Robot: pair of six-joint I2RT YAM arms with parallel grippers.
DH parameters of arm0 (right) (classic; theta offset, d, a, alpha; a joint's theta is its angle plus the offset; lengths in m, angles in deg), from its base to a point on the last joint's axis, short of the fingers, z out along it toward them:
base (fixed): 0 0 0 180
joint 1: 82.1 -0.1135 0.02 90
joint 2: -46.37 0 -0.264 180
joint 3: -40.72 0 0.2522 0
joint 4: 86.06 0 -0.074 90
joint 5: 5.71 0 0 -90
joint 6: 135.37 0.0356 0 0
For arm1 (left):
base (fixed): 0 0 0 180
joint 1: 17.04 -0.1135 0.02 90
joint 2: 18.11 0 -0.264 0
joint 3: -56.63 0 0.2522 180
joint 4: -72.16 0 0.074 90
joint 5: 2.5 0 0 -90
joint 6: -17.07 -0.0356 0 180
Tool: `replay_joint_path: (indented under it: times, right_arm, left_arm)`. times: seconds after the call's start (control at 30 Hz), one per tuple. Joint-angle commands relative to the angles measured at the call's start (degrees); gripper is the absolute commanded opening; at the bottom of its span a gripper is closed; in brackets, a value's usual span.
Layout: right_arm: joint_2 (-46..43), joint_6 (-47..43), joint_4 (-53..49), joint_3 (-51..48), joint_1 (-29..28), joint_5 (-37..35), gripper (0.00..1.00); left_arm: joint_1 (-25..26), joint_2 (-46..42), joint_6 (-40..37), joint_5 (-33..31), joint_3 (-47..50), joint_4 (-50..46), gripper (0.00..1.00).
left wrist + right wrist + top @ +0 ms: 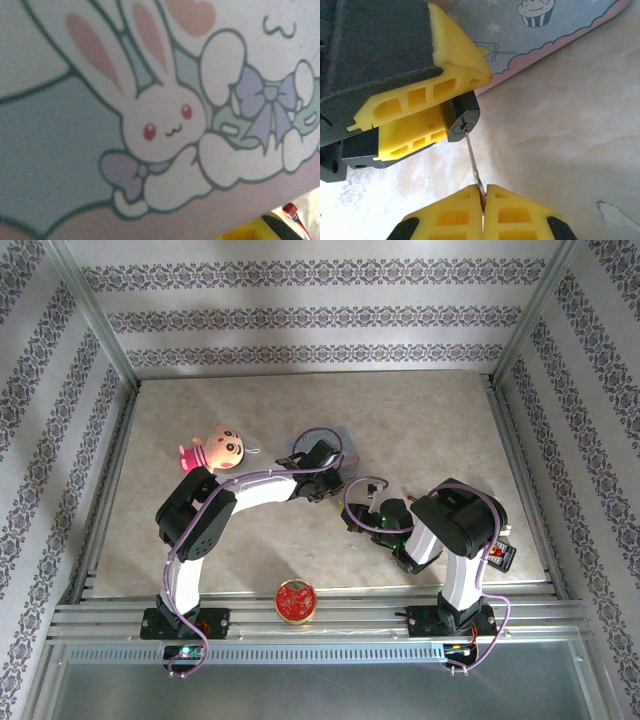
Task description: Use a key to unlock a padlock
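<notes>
Pink and round-headed, a doll [213, 450] lies toward the left side of the desk [440, 420], well apart from my work. A red tin [295, 601] sits at the near edge between my two bases. I judge that neither has a part in this.

Nearer the middle, my left jaws are closed part-way on the padlock [463, 121], one yellow finger [420, 95] on each side of its body. I hold it just off the edge of the pastel bunny mat [50, 150]. Its keyhole end is turned toward my right arm, so the keyway faces the key. I think the two-sided clamp is there to stop the body turning with the key. The shackle is hidden inside my fingers.

Right of that, the key [472, 162] runs as a thin blade from the keyway down to my right jaws. These are shut tight on its head, their tips almost touching. The blade tip meets the keyhole, but I cannot tell how deep it sits. I judge the next move is a straight push along the blade, then a twist. Any slant could bend so slim a blade.
</notes>
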Motion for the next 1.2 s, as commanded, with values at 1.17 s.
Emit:
replay_joint_path:
  times: [1.17]
  right_arm:
    - [1.6, 1.0, -4.8, 3.4, 2.1, 3.8, 0.0]
  left_arm:
    - [-0.9, 0.4, -2.6, 5.4, -2.5, -1.7, 0.03]
